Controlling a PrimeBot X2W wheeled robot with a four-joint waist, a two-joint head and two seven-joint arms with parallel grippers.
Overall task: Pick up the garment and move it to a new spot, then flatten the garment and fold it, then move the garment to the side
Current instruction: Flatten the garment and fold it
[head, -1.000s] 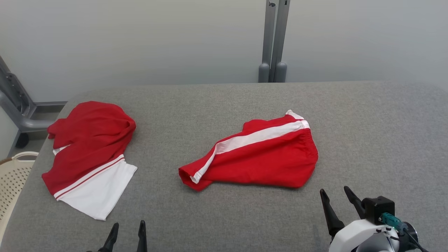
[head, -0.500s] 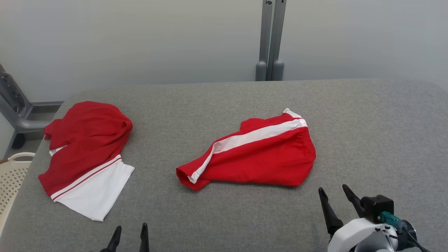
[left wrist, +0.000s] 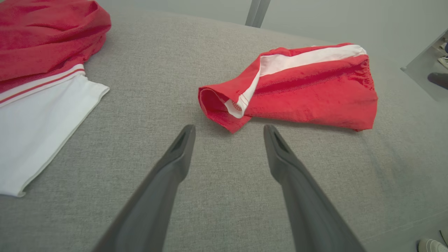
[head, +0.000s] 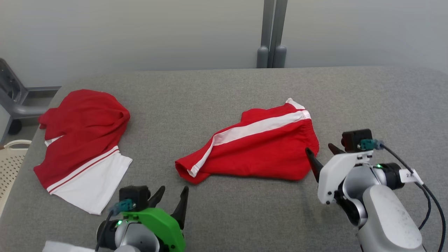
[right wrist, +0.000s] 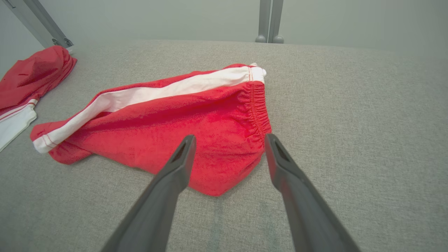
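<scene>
R claw (head: 319, 150): fingers wide apart, nothing held; tips sit at the near-right corner of the red shorts (head: 259, 150), by the elastic waistband, and in the right wrist view they straddle that corner. Can't tell if they touch the cloth. L claw (head: 174, 196): also spread wide, empty, over bare bench (head: 224, 87) just near of the shorts' leg-opening end, clear of the fabric. Count: 2 claws, 2 garments, 1 basket, 1 grey post. The shorts, red w/ a white side stripe, lie crumpled about mid-bench, waistband to the right, leg hem to the left. The 2nd garment, a red & white top (head: 80, 147), is bunched at the bench's left edge, well apart from the shorts. The pale basket (head: 10, 164) is off the bench at far left; the post (head: 271, 35) stands behind the far edge. R arm: pale forearm rises from the near-right, wrist bent so the fingers aim far-left at the shorts. L arm: green-covered wrist at near-left, fingers pointing far and slightly right.
</scene>
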